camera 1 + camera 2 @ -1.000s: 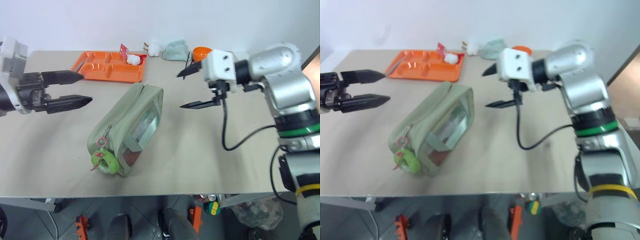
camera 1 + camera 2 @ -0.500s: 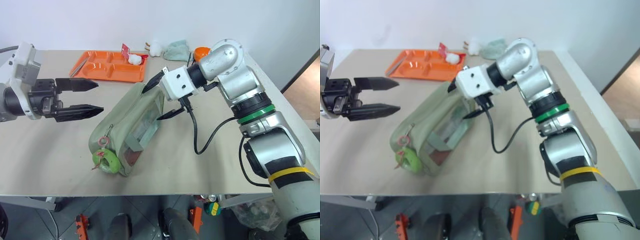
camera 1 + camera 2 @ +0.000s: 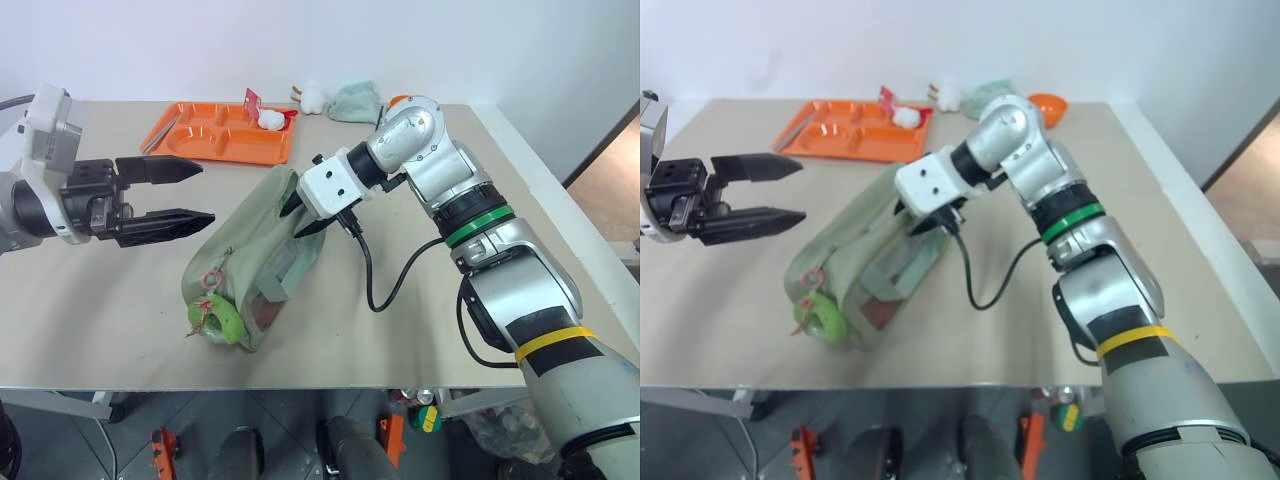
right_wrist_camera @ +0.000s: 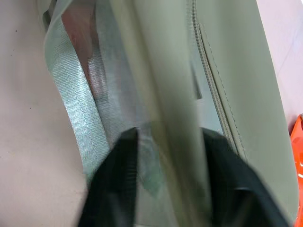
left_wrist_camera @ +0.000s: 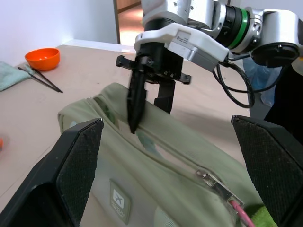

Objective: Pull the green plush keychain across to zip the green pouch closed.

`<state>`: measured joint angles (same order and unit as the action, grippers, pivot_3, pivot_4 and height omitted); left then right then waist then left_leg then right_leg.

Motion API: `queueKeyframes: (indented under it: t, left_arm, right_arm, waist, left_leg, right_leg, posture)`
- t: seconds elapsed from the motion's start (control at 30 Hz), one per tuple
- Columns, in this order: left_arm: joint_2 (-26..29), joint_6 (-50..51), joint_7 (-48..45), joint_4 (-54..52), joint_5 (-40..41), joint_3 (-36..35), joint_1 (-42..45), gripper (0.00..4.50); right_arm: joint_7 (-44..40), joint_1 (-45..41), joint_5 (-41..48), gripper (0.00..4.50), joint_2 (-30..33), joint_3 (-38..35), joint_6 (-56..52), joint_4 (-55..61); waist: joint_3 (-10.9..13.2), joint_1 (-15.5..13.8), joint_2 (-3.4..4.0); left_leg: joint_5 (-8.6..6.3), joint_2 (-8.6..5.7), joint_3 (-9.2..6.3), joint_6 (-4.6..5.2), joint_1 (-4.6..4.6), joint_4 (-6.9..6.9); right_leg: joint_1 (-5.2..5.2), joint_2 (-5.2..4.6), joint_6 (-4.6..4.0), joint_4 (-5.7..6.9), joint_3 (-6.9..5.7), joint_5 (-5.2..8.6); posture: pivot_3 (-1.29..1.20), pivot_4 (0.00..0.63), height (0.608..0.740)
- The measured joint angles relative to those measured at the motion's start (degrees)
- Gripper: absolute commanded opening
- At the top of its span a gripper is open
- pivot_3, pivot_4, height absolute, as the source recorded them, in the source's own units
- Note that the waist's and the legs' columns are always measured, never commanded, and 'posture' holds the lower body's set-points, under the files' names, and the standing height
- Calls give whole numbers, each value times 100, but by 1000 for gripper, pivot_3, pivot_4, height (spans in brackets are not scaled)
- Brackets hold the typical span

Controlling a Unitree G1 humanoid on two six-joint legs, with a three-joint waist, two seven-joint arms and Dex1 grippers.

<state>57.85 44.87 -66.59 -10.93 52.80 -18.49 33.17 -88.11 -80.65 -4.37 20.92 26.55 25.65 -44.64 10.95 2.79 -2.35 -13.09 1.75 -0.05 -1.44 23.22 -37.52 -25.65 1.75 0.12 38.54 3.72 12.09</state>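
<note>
The green pouch (image 3: pixel 255 250) lies lengthwise mid-table, clear window panel facing right. The green plush keychain (image 3: pixel 218 322) hangs at its near end on a red-pink string from the zipper ring (image 3: pixel 211 279). My right gripper (image 3: pixel 294 220) reaches down at the pouch's far end and is shut on a fold of its top edge; the right wrist view shows the fabric (image 4: pixel 175 137) between both fingers (image 4: pixel 116 189). My left gripper (image 3: pixel 205 192) hovers level left of the pouch, open and empty, apart from it.
An orange tray (image 3: pixel 215 135) holding a white plush (image 3: pixel 268 118) sits at the back left. Another white plush (image 3: pixel 312 96), a pale teal cloth (image 3: pixel 352 100), an orange bowl (image 3: pixel 1048 105) and chopsticks (image 5: pixel 40 78) lie along the far edge.
My right gripper swung left and down from the open table onto the pouch's far end, and its fingers closed on the top edge. The left gripper has moved a little right, towards the pouch, still open.
</note>
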Motion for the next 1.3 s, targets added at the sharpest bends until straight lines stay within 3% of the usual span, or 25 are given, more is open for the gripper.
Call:
queueKeyframes:
  t: [0.07, 0.47, 0.57, 0.77, 1.03, 1.3]
  left_arm:
    - [-2, 0, 11, 1, 3, 0, 0, 4500]
    - [-161, -6, 131, 9, 16, -2, 0, 4500]
    - [-256, -12, 172, -16, 17, -22, -44, 4500]
    - [-498, -18, 319, -131, 116, -99, -181, 4500]
    - [-701, -154, 353, -132, 108, 47, -125, 4500]
    - [-779, -261, 267, -66, 57, 217, -27, 4500]
  right_arm:
    - [-4, 0, -41, 23, 3, 0, 31, -41]
    - [248, 29, -188, 23, 129, 18, -18, -127]
    - [740, -58, -394, 23, 156, -49, -358, -302]
    - [731, -393, -440, 23, 506, -271, -1420, -263]
    - [623, -539, -630, 23, 812, -292, -1783, 55]
    - [24, -299, -567, 23, 902, -244, -4154, 1384]
  waist:
    - [0, 1, 0]
    - [0, -1, 0]
    - [0, -1, 0]
    - [0, -6, 0]
    - [0, 10, 0]
    - [0, 4, 0]
  left_leg:
    - [1, 0, 0, -1, -2, 0]
    - [15, -8, -18, -23, -10, -9]
    - [26, -9, -20, -34, -11, -9]
    - [28, -9, -27, -36, -3, -4]
    - [27, -2, -29, -34, 4, 12]
    - [27, -1, -32, -34, 8, 9]
  right_leg:
    - [0, 1, -2, 5, 0, 1]
    - [0, -2, -10, 43, -13, 6]
    - [0, -2, -16, 45, -16, 1]
    - [-5, -2, -20, 45, -23, 4]
    - [-24, 3, -35, 49, -25, 12]
    - [-29, 9, -36, 53, -29, 13]
  posture:
    - [0, 150, 740]
    - [0, 150, 740]
    - [0, 150, 740]
    - [0, 150, 740]
    - [0, 150, 740]
    - [0, 150, 740]
